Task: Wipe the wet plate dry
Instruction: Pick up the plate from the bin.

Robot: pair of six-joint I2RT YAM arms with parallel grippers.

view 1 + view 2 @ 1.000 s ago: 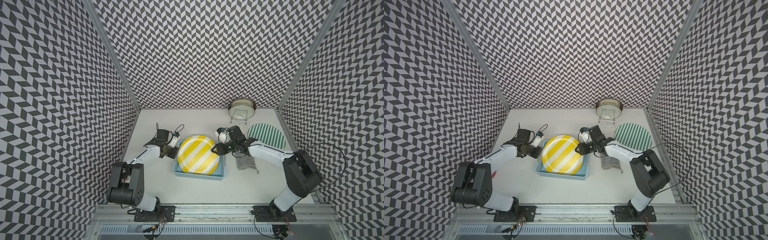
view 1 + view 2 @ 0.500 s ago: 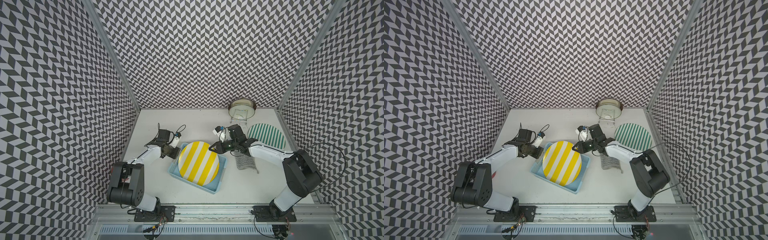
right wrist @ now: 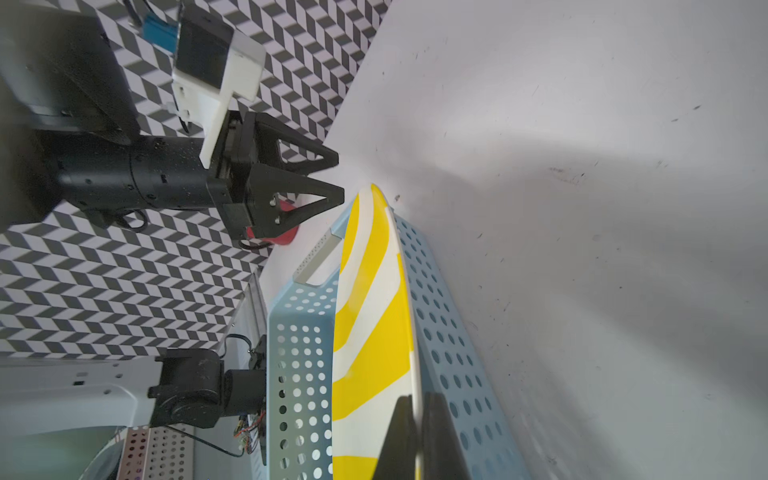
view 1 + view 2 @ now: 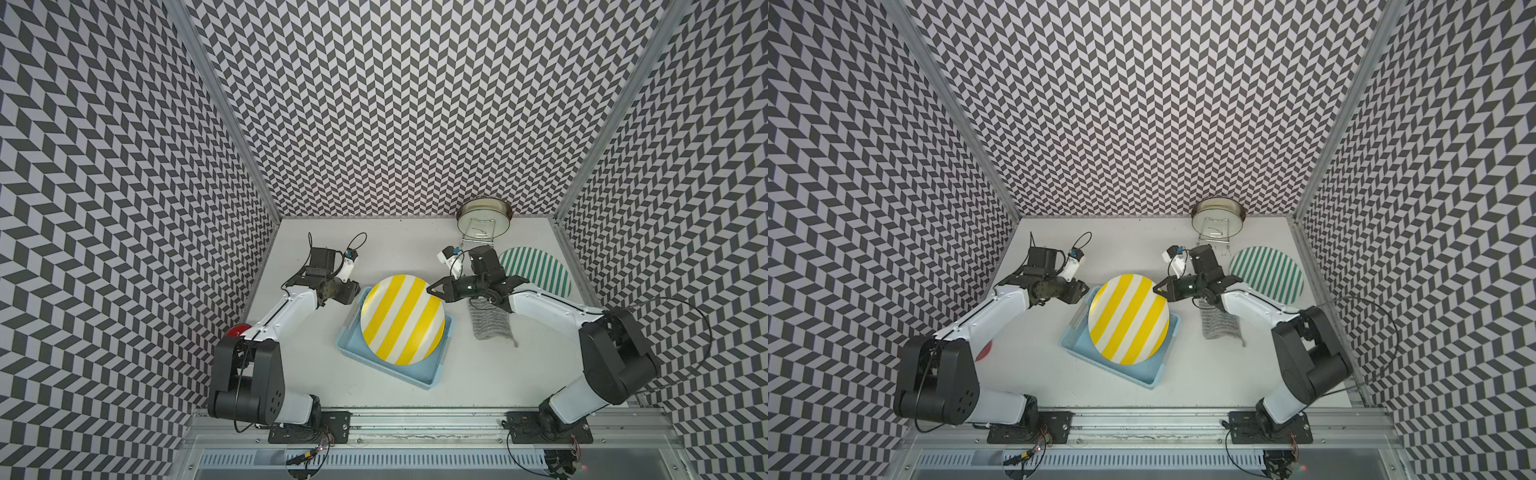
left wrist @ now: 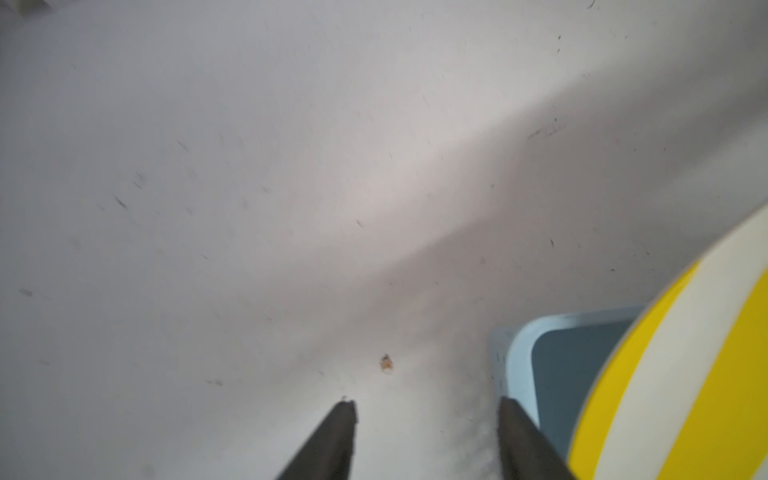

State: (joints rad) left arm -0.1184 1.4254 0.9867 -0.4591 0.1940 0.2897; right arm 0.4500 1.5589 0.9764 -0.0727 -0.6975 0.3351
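The plate [image 4: 402,319], round with yellow and white stripes, lies tilted in a light blue perforated basket [image 4: 353,353] in both top views. My right gripper [image 4: 431,289] is shut on the plate's far right rim. The right wrist view shows its two fingers pinching the plate [image 3: 374,332] edge-on at the right gripper [image 3: 417,405]. My left gripper [image 4: 353,291] stands open just left of the plate, apart from it. In the left wrist view the left gripper [image 5: 428,409] has only bare table between its fingers, with the basket corner [image 5: 515,345] beside it. A grey cloth [image 4: 492,324] lies flat under my right arm.
A green-striped plate [image 4: 536,270] lies at the far right. A metal bowl on a wire stand [image 4: 484,216] sits against the back wall. A small red thing [image 4: 237,331] lies by the left arm. Patterned walls enclose three sides.
My right gripper has shut on the plate's rim. My left gripper has opened beside the plate. The basket and plate have turned, the basket's near end swinging to the left.
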